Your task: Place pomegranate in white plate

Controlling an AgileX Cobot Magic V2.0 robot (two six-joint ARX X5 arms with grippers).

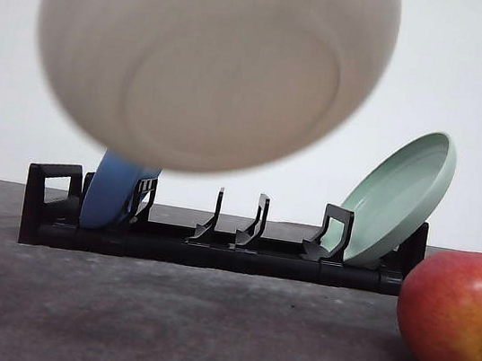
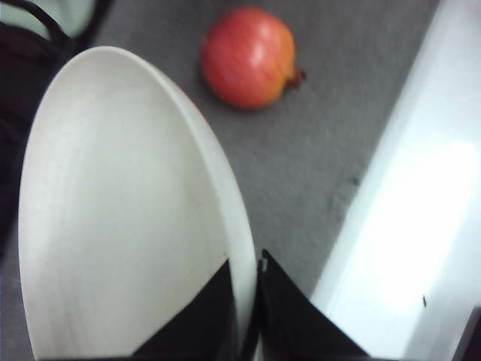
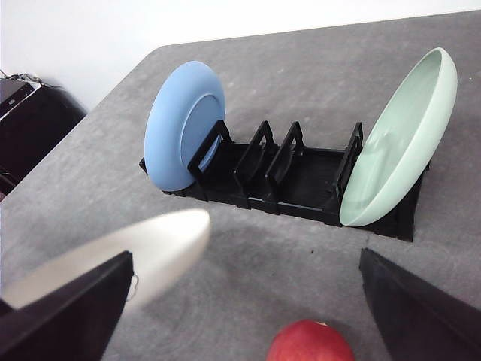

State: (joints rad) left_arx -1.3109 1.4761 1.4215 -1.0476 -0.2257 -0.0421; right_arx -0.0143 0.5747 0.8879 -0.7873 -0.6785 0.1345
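Showing 3 plates, 1 pomegranate (image 1: 457, 314), 1 rack (image 1: 224, 232)

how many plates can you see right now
3: the white plate held aloft in the left gripper; the blue plate and the pale green plate standing at opposite ends of the black rack.

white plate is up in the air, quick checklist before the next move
1. Grip on white plate: left gripper has its jaws clamped over the rim. Ok.
2. Plate set down flat on the table: not ok, it is tilted and in the air, blurred.
3. Pomegranate free to pick: ok, it sits alone on the table, right of the rack.
4. Right gripper ready: ok, jaws wide open above the pomegranate.
5. Blue plate and green plate out of the way: ok, both stand in the rack.
6. Landing spot under the plate: ok, bare table.
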